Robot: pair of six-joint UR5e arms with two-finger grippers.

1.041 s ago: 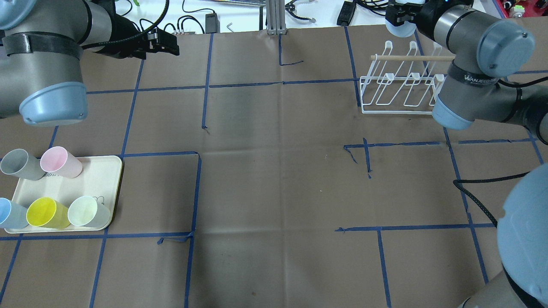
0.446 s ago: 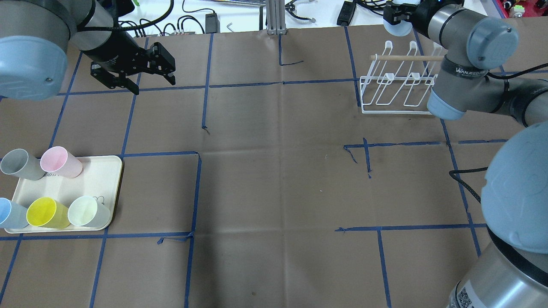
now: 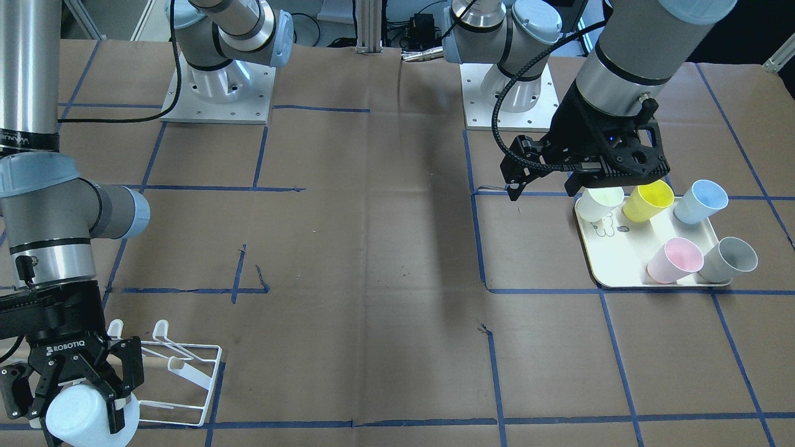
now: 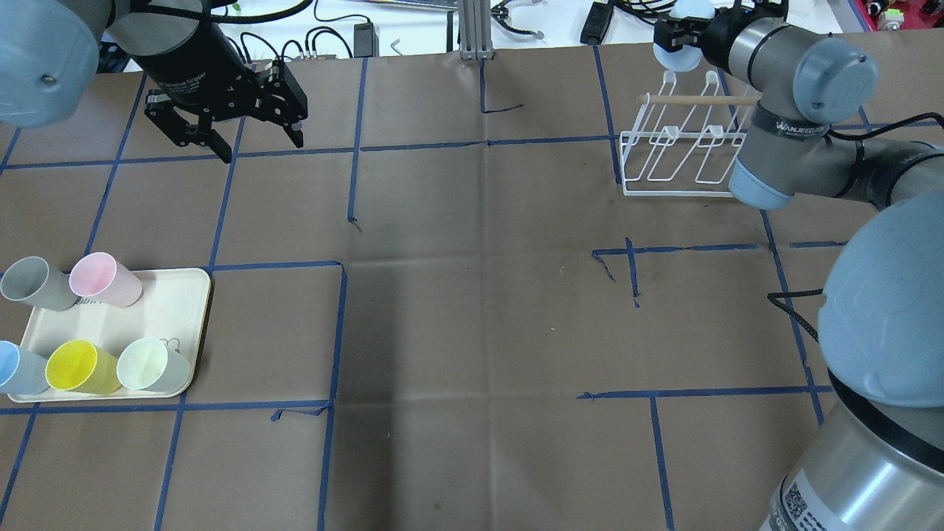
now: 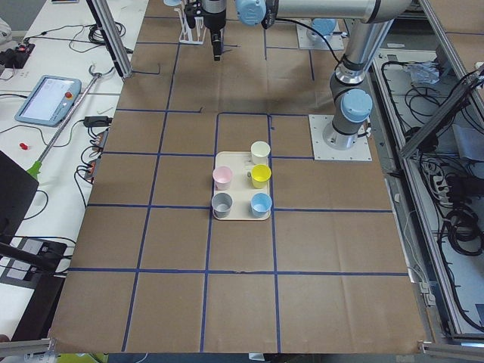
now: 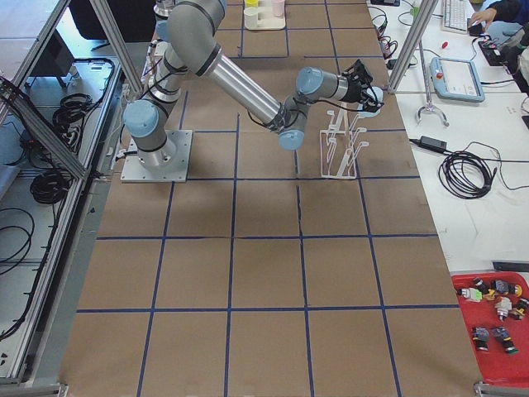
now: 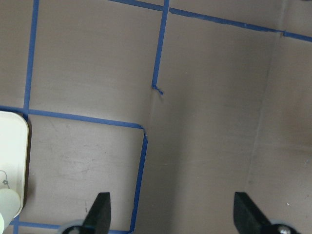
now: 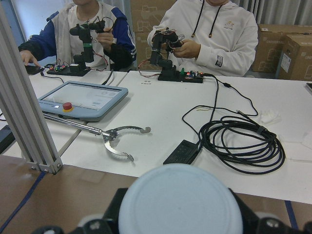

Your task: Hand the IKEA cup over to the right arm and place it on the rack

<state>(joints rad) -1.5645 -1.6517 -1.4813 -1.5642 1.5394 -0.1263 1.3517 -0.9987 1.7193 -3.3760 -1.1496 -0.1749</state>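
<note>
My right gripper [image 4: 680, 38] is shut on a pale blue-white IKEA cup [image 4: 677, 57], held in the air just beyond the far side of the white wire rack [image 4: 678, 156] with its wooden dowel. In the front-facing view the right gripper [image 3: 81, 397] holds the cup [image 3: 84, 417] beside the rack [image 3: 186, 372]. The cup's round base [image 8: 180, 202] fills the bottom of the right wrist view. My left gripper [image 4: 258, 141] is open and empty, pointing down over the table at the far left; its fingertips [image 7: 100, 210] frame bare paper.
A cream tray [image 4: 173, 295] at the near left holds several cups: grey [image 4: 33, 284], pink [image 4: 103, 279], blue, yellow [image 4: 77, 366] and pale green [image 4: 147, 365]. Brown paper with blue tape lines covers the table. Operators, cables and a tablet lie beyond the far edge.
My left arm has shifted sideways and slightly up, and its open gripper has turned. My right gripper has carried the cup slightly left and lower.
</note>
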